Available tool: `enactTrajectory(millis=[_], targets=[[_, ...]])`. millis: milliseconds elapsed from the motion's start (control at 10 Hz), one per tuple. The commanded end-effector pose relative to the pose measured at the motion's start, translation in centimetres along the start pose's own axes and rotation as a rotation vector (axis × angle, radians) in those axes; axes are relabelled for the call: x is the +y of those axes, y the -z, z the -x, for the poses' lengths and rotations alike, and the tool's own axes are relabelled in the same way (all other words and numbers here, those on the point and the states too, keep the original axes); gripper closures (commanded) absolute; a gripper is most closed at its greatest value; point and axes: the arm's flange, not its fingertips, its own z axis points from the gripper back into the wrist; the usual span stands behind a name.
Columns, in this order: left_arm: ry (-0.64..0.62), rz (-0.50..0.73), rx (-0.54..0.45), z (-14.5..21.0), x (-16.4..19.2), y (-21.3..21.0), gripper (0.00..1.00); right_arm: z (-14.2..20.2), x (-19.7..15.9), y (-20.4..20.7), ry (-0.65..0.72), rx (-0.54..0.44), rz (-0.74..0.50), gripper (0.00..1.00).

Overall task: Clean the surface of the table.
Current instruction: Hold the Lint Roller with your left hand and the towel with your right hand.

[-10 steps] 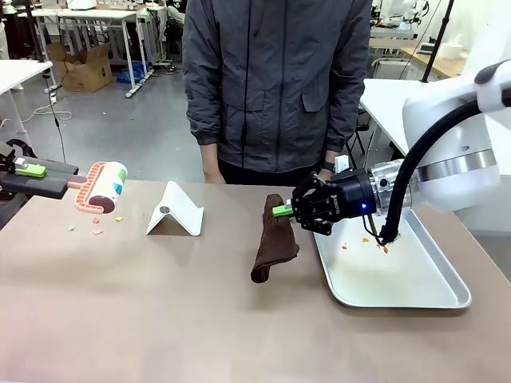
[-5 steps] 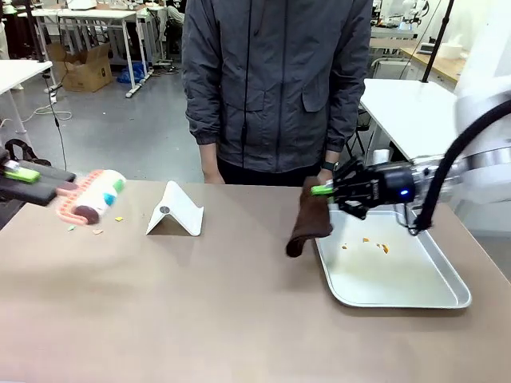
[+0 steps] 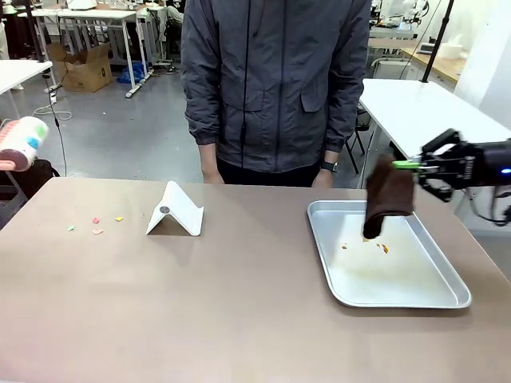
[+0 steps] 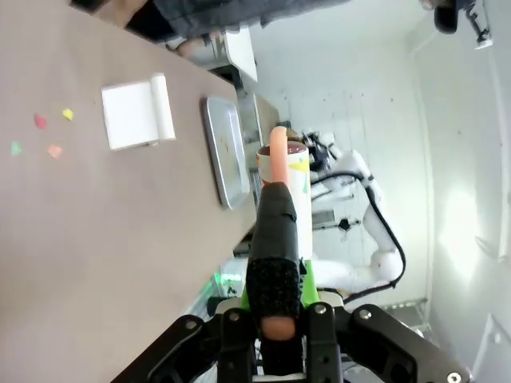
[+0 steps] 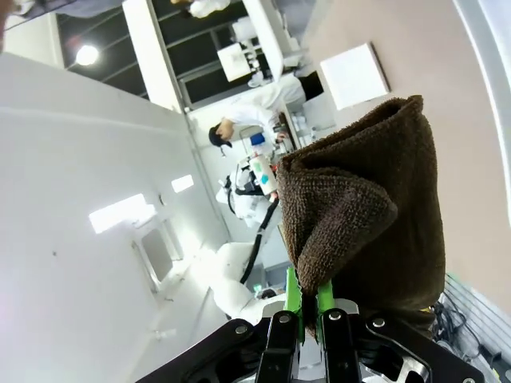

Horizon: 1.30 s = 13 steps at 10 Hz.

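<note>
The brown table [image 3: 200, 303] carries a few small coloured crumbs [image 3: 96, 221] near its far left. My right gripper [image 3: 409, 165] is shut on a dark brown cloth [image 3: 387, 195], which hangs over the far part of the silver tray [image 3: 447, 299]. In the right wrist view the cloth [image 5: 367, 215] is pinched between the green pads of that gripper [image 5: 310, 299]. My left gripper [image 4: 276, 315] is shut on the pink handle of a lint roller [image 4: 283, 163]. The roller [image 3: 20, 144] is raised beyond the table's left edge. The crumbs [image 4: 49, 136] lie far from it.
A white folded stand [image 3: 174, 211] sits on the table left of centre, with the crumbs to its left. Orange crumbs [image 3: 382, 247] lie inside the tray. A person in a dark jacket [image 3: 275, 80] stands at the far edge.
My right gripper has carried the cloth rightward from the middle of the table to above the tray. My left arm has pulled the roller left and up, off the table.
</note>
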Motion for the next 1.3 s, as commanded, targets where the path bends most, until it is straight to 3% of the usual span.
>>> enactTrajectory(millis=[0, 500, 800, 900, 1200], targets=[[0.012, 0.013, -0.089, -1.4, 0.4, -4.4, 0.78, 1.1, 0.2, -4.5, -0.006, -0.026, -0.021, 0.92], [-0.039, -0.084, -0.116, -0.7, 2.7, -10.1, 0.78, -1.9, -3.9, -13.2, 0.053, -0.214, 0.001, 0.92], [-0.066, -0.152, -0.107, -1.2, 3.2, -8.6, 0.78, -2.7, -4.7, -12.4, -0.027, -0.319, 0.087, 0.92], [-0.061, -0.09, -0.13, -0.9, 3.4, -10.1, 0.78, -2.5, -5.1, -13.9, 0.063, -0.25, 0.017, 0.92], [-0.061, -0.09, -0.13, -0.9, 3.4, -10.1, 0.78, -2.5, -5.1, -13.9, 0.063, -0.25, 0.017, 0.92]])
